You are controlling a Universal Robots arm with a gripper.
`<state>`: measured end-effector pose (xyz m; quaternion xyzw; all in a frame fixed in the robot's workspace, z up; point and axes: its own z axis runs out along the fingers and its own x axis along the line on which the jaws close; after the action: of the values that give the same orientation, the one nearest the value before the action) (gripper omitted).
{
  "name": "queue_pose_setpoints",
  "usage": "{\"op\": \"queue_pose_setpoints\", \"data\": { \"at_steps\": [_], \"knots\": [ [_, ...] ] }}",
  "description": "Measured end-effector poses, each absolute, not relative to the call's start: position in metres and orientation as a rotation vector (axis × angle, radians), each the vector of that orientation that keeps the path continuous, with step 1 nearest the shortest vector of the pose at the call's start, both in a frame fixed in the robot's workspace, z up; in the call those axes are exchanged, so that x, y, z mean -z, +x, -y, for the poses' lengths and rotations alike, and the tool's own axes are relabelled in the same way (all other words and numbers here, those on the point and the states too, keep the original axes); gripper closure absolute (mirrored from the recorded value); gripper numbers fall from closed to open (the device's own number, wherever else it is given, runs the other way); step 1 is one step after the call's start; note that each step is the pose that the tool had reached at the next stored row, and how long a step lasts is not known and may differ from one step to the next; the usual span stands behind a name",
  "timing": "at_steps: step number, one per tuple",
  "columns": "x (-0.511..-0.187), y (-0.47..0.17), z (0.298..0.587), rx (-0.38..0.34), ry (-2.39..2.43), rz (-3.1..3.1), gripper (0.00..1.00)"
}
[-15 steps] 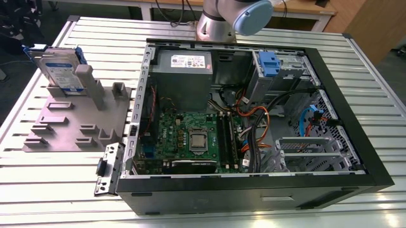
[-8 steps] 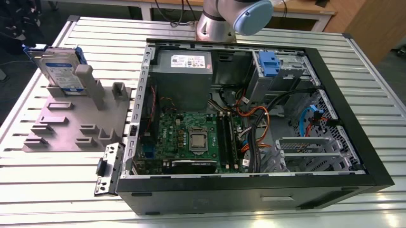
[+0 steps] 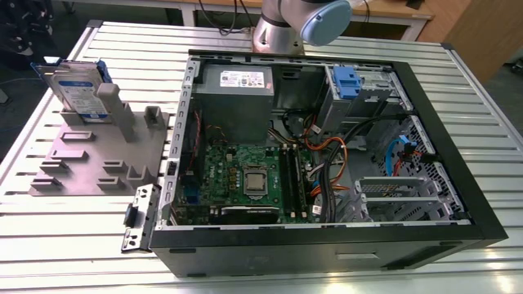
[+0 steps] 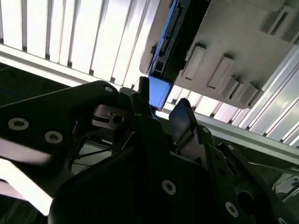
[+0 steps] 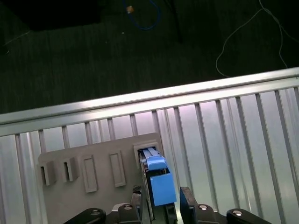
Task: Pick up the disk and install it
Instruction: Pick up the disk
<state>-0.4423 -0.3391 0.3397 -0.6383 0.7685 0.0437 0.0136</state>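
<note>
The disk [image 3: 78, 87], silver with a white-and-blue label and a blue bracket, stands on edge in a slot at the far corner of the grey fixture plate [image 3: 90, 160], at the exterior view's left. In the first wrist view I look down on its blue top edge [image 5: 159, 179] in the fixture's slot. My gripper [image 5: 161, 205] hangs above it, open, with one finger [image 5: 136, 201] on each side of the disk's line. In the second wrist view the dark fingers [image 4: 183, 117] frame the blue bracket [image 4: 159, 91] from a distance.
An open black computer case [image 3: 457, 177] lies on the slatted aluminium table [image 3: 114, 43], with motherboard, cables and a drive cage with a blue clip [image 3: 347, 82] at its far right. The arm's base [image 3: 282, 27] stands behind the case. Dark floor lies beyond the table edge [image 5: 140, 100].
</note>
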Motion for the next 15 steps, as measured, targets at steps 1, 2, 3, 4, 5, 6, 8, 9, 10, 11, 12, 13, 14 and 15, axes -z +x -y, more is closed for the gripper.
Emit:
{"op": "queue_pose_setpoints", "data": {
  "at_steps": [1, 2, 3, 4, 5, 6, 8, 9, 10, 11, 12, 13, 14, 15],
  "knots": [
    [-0.3394, -0.4424, 0.3390, -0.133, -1.989, -2.395, 0.55],
    [-0.3391, -0.4424, 0.3390, -0.128, -1.990, -2.397, 0.55],
    [-0.3388, -0.4424, 0.3391, -0.125, -1.992, -2.398, 0.55],
    [-0.3386, -0.4424, 0.3391, -0.122, -1.993, -2.400, 0.55],
    [-0.3384, -0.4423, 0.3391, -0.119, -1.995, -2.400, 0.55],
    [-0.3382, -0.4424, 0.3390, -0.116, -1.997, -2.402, 0.55],
    [-0.3369, -0.4423, 0.3391, -0.111, -2.001, -2.402, 0.55],
    [-0.3363, -0.4423, 0.3391, -0.111, -2.005, -2.399, 0.55],
    [-0.3357, -0.4423, 0.3391, -0.111, -2.009, -2.396, 0.55],
    [-0.3351, -0.4423, 0.3390, -0.111, -2.015, -2.391, 0.55],
    [-0.3346, -0.4423, 0.3390, -0.111, -2.020, -2.386, 0.55],
    [-0.3340, -0.4423, 0.3390, -0.111, -2.026, -2.382, 0.55],
    [-0.3334, -0.4423, 0.3389, -0.111, -2.031, -2.378, 0.55],
    [-0.3328, -0.4424, 0.3389, -0.111, -2.035, -2.374, 0.55]
  ]
}}
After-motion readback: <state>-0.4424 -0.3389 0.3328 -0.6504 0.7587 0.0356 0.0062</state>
